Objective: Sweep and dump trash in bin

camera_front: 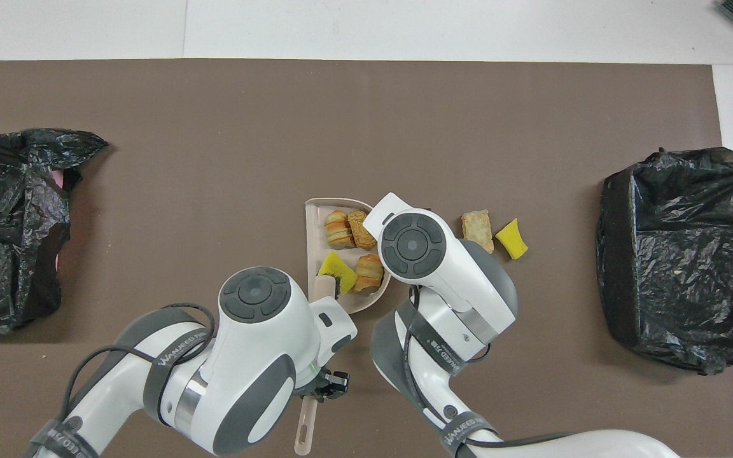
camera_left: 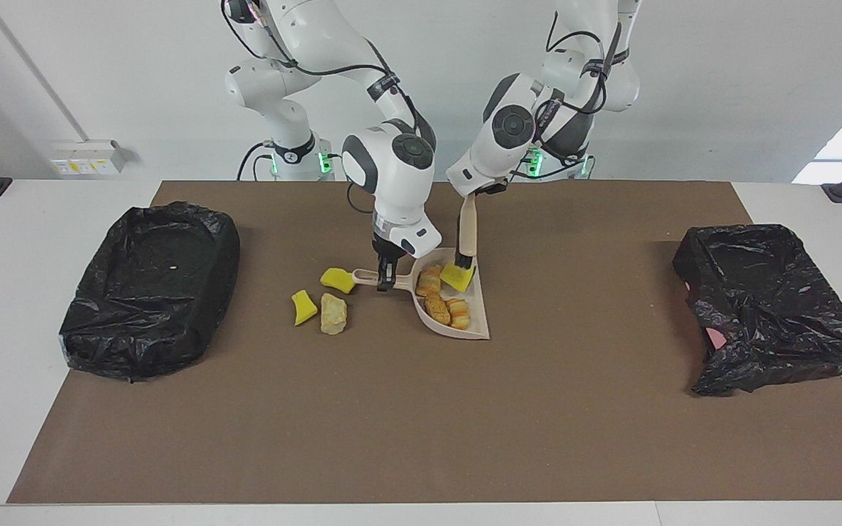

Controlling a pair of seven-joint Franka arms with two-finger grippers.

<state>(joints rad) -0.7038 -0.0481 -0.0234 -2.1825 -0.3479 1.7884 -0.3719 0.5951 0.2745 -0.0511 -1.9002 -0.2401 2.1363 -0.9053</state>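
The beige dustpan [camera_left: 465, 326] [camera_front: 314, 219] lies on the brown mat. My right gripper [camera_left: 386, 276] is shut on its handle. My left gripper [camera_left: 473, 194] [camera_front: 323, 385] is shut on the beige brush [camera_left: 467, 230], which slants down with its black bristles in the pan. Trash in the pan: a yellow sponge chunk [camera_left: 457, 276] [camera_front: 337, 270] against the bristles and three orange-brown bread lumps [camera_left: 437, 307] [camera_front: 340, 229]. On the mat beside the handle lie two yellow sponge chunks [camera_left: 337, 280] [camera_left: 304, 307] and a beige lump [camera_left: 333, 314] [camera_front: 478, 230].
A bin lined with a black bag [camera_left: 150, 285] [camera_front: 675, 254] stands at the right arm's end of the table. A second black-bagged bin [camera_left: 764, 307] [camera_front: 4, 229] stands at the left arm's end. The brown mat [camera_left: 421, 424] covers the table between them.
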